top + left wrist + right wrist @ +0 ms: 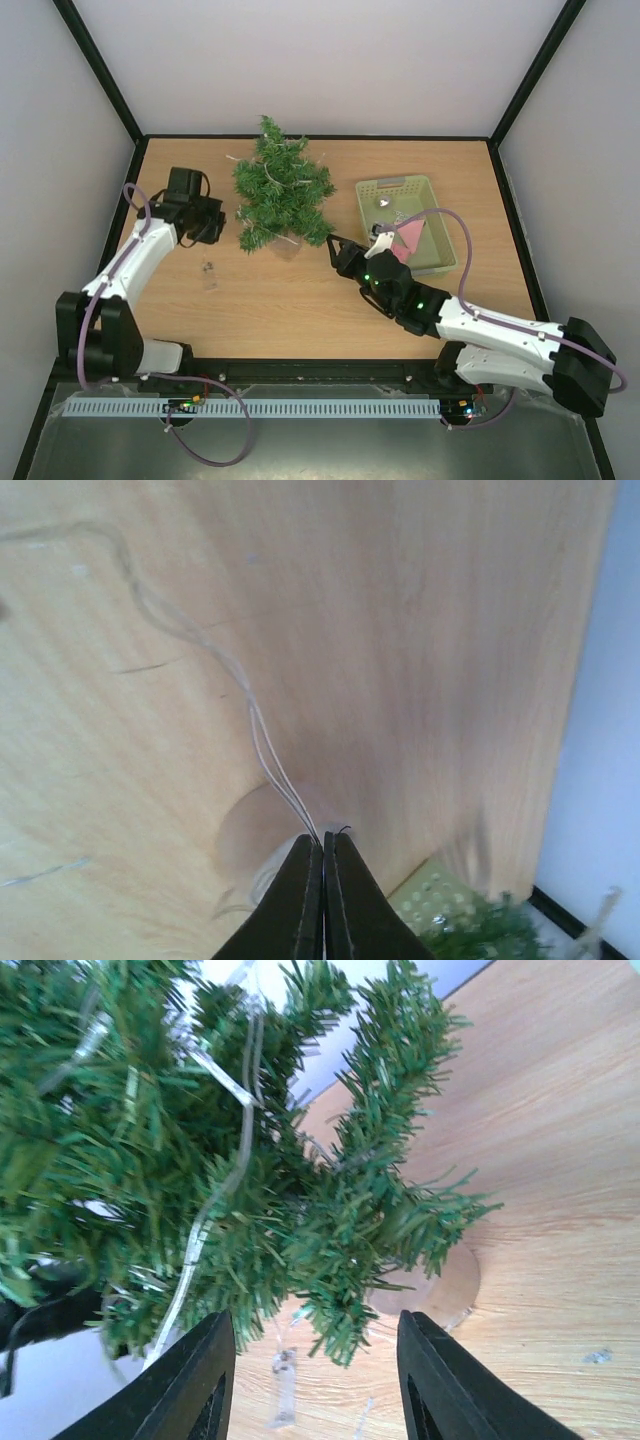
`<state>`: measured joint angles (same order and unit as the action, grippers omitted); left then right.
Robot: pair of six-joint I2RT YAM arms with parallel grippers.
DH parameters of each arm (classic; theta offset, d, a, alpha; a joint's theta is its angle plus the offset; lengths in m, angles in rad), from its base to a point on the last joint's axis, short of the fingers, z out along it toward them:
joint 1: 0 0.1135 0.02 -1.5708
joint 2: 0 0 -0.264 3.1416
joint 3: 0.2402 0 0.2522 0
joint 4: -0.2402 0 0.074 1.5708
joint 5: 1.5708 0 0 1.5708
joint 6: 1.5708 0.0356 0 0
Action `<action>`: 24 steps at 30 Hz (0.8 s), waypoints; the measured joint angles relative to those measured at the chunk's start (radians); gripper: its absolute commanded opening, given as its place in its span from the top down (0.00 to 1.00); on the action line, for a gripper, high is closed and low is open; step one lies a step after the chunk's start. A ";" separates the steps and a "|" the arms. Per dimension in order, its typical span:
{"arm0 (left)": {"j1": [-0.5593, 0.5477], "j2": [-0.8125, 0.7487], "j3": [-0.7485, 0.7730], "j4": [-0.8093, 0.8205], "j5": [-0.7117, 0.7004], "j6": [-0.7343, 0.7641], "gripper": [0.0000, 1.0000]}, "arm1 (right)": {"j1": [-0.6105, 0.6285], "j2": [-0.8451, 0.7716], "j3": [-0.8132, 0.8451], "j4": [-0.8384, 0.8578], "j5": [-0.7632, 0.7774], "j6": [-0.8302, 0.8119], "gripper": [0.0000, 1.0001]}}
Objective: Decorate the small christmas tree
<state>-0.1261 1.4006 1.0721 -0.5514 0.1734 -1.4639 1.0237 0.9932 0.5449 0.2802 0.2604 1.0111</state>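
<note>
Spanning the workspace, the desk (300, 310) carried one small christmas tree (280, 190), standing at its middle toward the back edge on a round base, long axis upright. One pale green basket (395, 182) sat just to the tree's right, holding two pink pieces (408, 238) and one small silver ball (383, 203). Of the two arms, the right looked nearer: the right gripper (315, 1325) was open, its fingers spread right under the lowest right-hand branches, the tree lying ahead and to its left. The left gripper (322, 838) sat near the tree's left side, closed and seemingly pinching one thin pale wire (190, 630) that trailed across the desk. A similar pale strand (235, 1160) was draped through the branches; whether it was the same one could not be told.
</note>
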 measured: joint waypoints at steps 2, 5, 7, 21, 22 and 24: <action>-0.001 -0.055 -0.056 -0.008 0.002 0.006 0.98 | 0.000 0.035 0.000 0.009 0.000 0.007 0.56; -0.005 -0.137 -0.126 -0.063 -0.001 0.021 0.98 | 0.000 0.074 0.000 0.023 -0.003 0.022 0.53; -0.005 -0.193 -0.143 -0.097 -0.007 0.031 0.98 | 0.000 0.093 0.000 0.038 -0.008 0.034 0.50; -0.011 -0.536 -0.144 -0.232 -0.016 0.092 0.98 | 0.006 0.197 0.024 0.100 0.011 0.046 0.48; -0.011 -0.546 -0.137 -0.248 -0.016 0.097 0.98 | 0.006 0.202 0.025 0.100 0.014 0.041 0.49; -0.013 -0.564 -0.118 -0.273 -0.020 0.110 0.98 | 0.006 0.217 0.031 0.100 0.023 0.025 0.50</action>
<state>-0.1387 0.8368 0.9543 -0.8242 0.1532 -1.3537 1.0298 1.2106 0.5755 0.3801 0.2832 1.0359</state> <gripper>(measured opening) 0.027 0.516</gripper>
